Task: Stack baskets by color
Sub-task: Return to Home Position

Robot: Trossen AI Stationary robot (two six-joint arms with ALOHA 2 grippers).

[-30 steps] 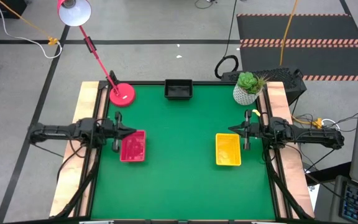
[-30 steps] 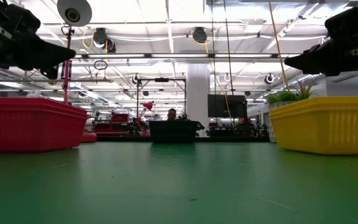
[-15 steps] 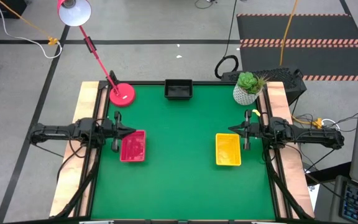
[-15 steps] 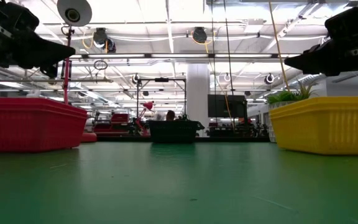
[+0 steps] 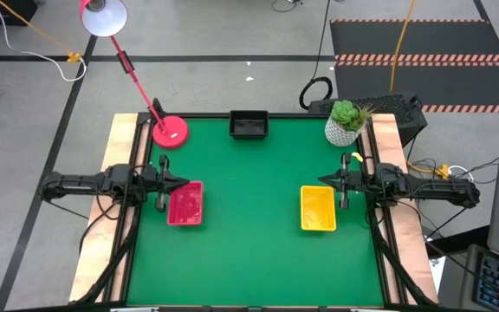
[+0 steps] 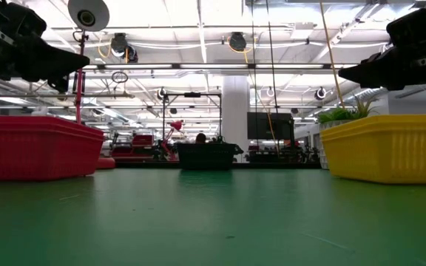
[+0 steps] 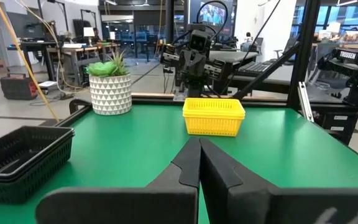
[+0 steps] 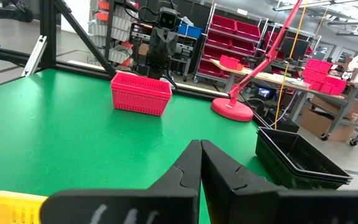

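A red stack of baskets (image 5: 185, 204) rests on its base on the green table, left of centre. A yellow stack (image 5: 318, 209) stands right of centre. A black stack (image 5: 249, 125) sits at the far edge. My left gripper (image 5: 184, 183) hangs shut above the table's left edge, level, just over the red stack's left rim. My right gripper (image 5: 323, 181) hangs shut at the right edge, level, over the yellow stack's far right corner. The left wrist view shows the yellow stack (image 7: 214, 116) and the black stack (image 7: 18, 158); the right wrist view shows the red stack (image 8: 140, 93).
A pink-red lamp base (image 5: 170, 132) stands at the far left corner, its arm reaching out past the table. A white pot with a green plant (image 5: 343, 124) stands at the far right corner. Bare green table (image 5: 249, 251) lies between and in front of the stacks.
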